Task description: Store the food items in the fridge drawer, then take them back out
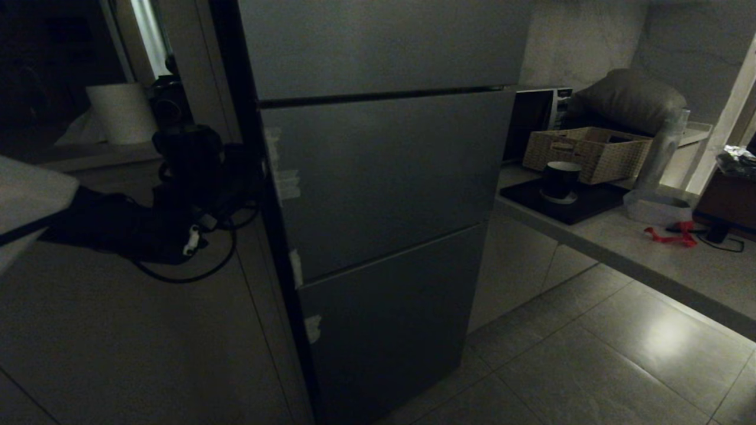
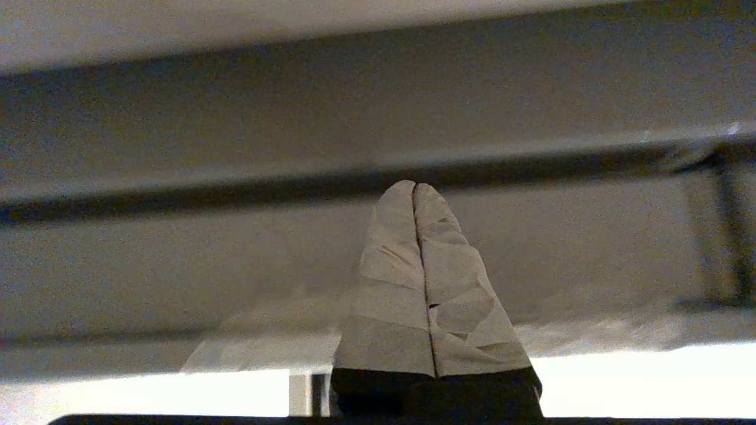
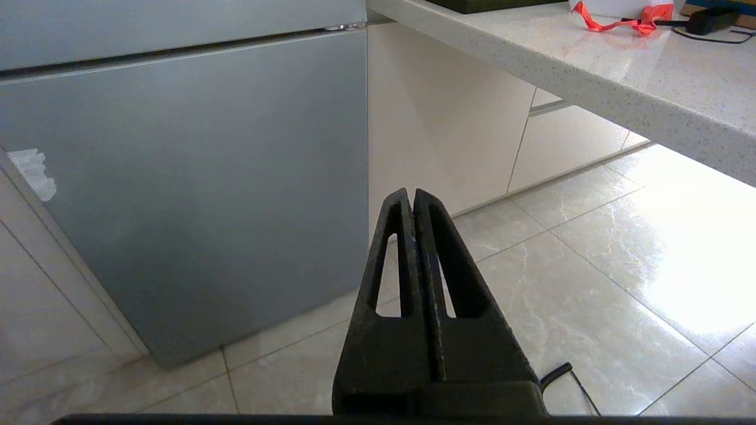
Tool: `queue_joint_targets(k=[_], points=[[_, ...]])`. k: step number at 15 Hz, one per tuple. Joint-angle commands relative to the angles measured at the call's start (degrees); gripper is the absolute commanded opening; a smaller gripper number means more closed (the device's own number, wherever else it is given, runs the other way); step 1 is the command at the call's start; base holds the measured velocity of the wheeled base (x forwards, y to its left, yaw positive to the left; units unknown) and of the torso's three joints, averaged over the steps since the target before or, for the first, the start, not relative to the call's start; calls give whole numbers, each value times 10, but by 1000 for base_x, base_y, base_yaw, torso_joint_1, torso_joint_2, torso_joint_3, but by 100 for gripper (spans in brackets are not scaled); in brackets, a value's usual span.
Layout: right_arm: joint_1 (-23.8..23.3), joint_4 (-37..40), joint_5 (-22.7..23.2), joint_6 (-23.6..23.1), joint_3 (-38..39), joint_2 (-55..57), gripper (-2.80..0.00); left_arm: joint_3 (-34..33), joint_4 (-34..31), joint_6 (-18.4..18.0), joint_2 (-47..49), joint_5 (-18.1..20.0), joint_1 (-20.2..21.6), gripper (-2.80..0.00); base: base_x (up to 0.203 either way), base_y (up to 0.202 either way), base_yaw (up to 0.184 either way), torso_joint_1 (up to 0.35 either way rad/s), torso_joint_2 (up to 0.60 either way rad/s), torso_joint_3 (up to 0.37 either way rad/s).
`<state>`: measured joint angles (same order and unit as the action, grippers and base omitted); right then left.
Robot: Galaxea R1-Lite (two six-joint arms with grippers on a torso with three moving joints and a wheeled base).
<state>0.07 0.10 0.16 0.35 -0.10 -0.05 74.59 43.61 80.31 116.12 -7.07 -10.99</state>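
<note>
The left gripper hangs at nine o'clock in the head view, its fingers clenched on nothing, tips aimed at a dark seam at the fridge's left edge, all doors closed. At three o'clock, the tabletop. The right gripper, fingers clenched empty, points at the floor beside the fridge's foot.
</note>
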Motion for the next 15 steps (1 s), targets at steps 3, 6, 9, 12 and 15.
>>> queue_joint_targets(k=[3,6,9,12,15], points=[[0,0,0,0,0,0,-280,-29,3,8,-14,49,-3,-280,0,0,0,0,0,0],[0,0,0,0,0,0,-280,-36,3,17,-14,79,-4,-280,0,0,0,0,0,0],[0,0,0,0,0,0,-280,-43,3,17,-19,87,-8,-280,0,0,0,0,0,0],[0,0,0,0,0,0,-280,-56,3,16,-30,88,-17,-280,0,0,0,0,0,0],[0,0,0,-1,0,0,-280,-90,4,15,-49,85,-34,-280,0,0,0,0,0,0]])
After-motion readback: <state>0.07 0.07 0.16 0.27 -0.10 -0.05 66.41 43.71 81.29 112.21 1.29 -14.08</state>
